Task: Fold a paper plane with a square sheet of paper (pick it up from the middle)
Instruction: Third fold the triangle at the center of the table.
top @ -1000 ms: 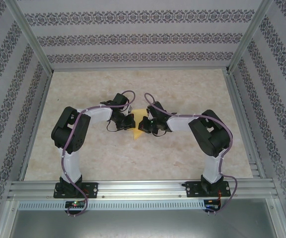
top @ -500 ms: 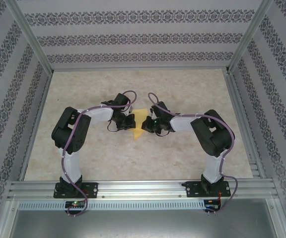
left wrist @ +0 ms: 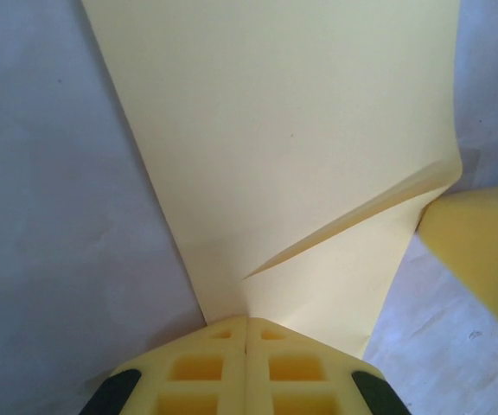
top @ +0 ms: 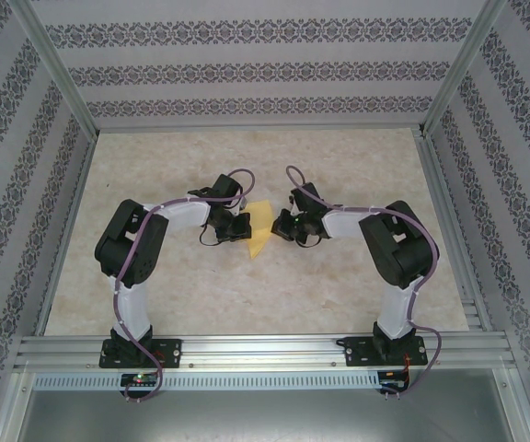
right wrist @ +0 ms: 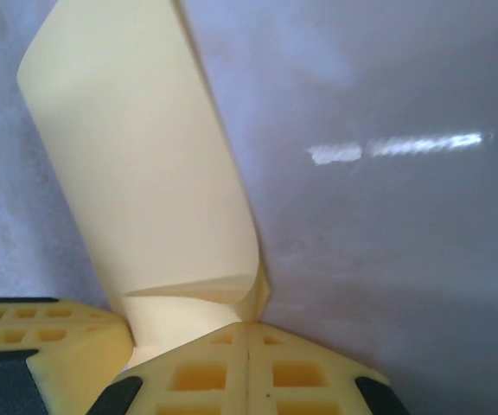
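The square sheet of paper (top: 261,226) is yellow and hangs just above the table centre, pinched from both sides. My left gripper (top: 240,227) is shut on its left edge. In the left wrist view the square sheet of paper (left wrist: 292,147) fans out from the left gripper (left wrist: 246,322) with one raised crease. My right gripper (top: 282,224) is shut on the opposite edge. From the right gripper (right wrist: 249,327) the square sheet of paper (right wrist: 137,164) curls away to the left. The paper plane is out of view.
The beige table (top: 247,295) is ringed by patterned walls and an aluminium frame (top: 265,350) at the near edge. The other gripper's yellow finger shows at the side of each wrist view (left wrist: 482,251) (right wrist: 41,341).
My right gripper has drawn back to the right, off the top of the paper, and more of the sheet now shows between the two grippers. The left arm has stayed put.
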